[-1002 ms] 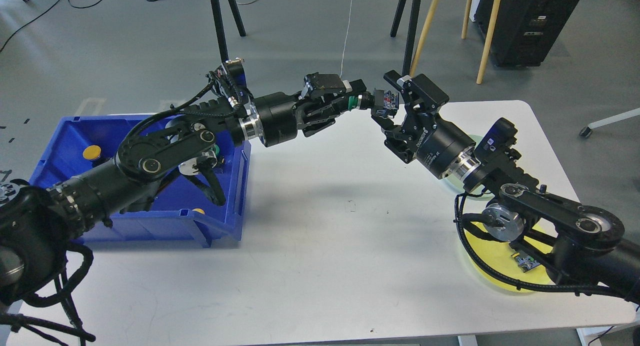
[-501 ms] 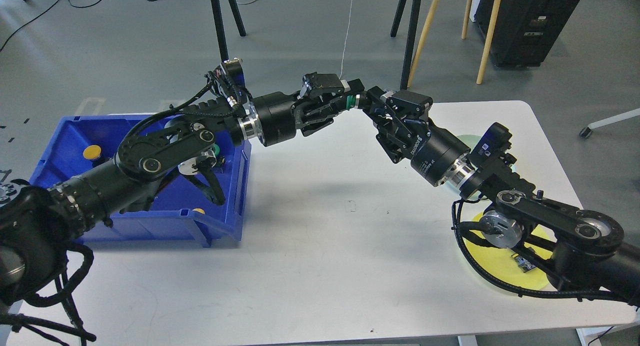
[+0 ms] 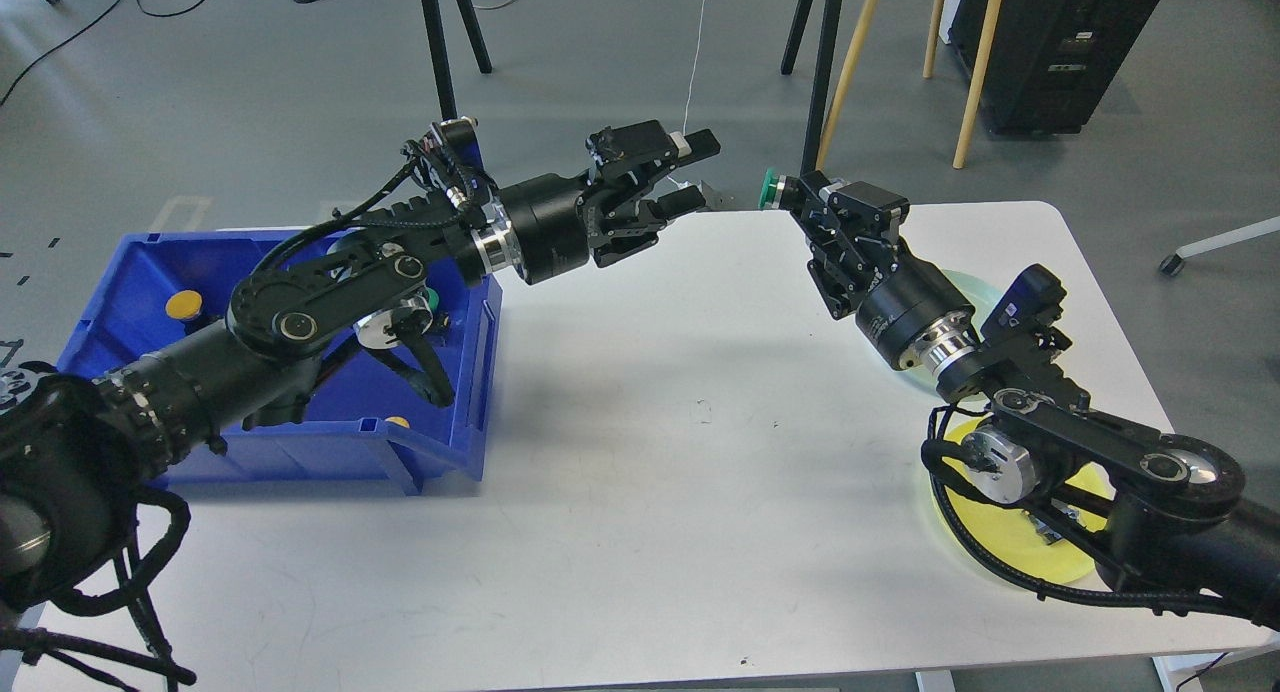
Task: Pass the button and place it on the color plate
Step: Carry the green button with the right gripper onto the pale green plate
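Note:
My right gripper [image 3: 790,194] is shut on a green button [image 3: 768,187] and holds it in the air above the far edge of the white table [image 3: 640,492]. My left gripper [image 3: 697,169] is open and empty, a short gap to the left of the button. A pale green plate [image 3: 975,290] lies under my right forearm, mostly hidden. A yellow plate [image 3: 1000,532] lies at the front right, partly covered by my right arm, with a small part on it.
A blue bin [image 3: 300,442] stands at the left with a yellow button [image 3: 184,304] and other buttons in it. Tripod legs and wooden poles stand on the floor behind the table.
The green button has passed from my left gripper to my right one. My left gripper opened and stayed about where it was. My right gripper pulled away to the right with the button.

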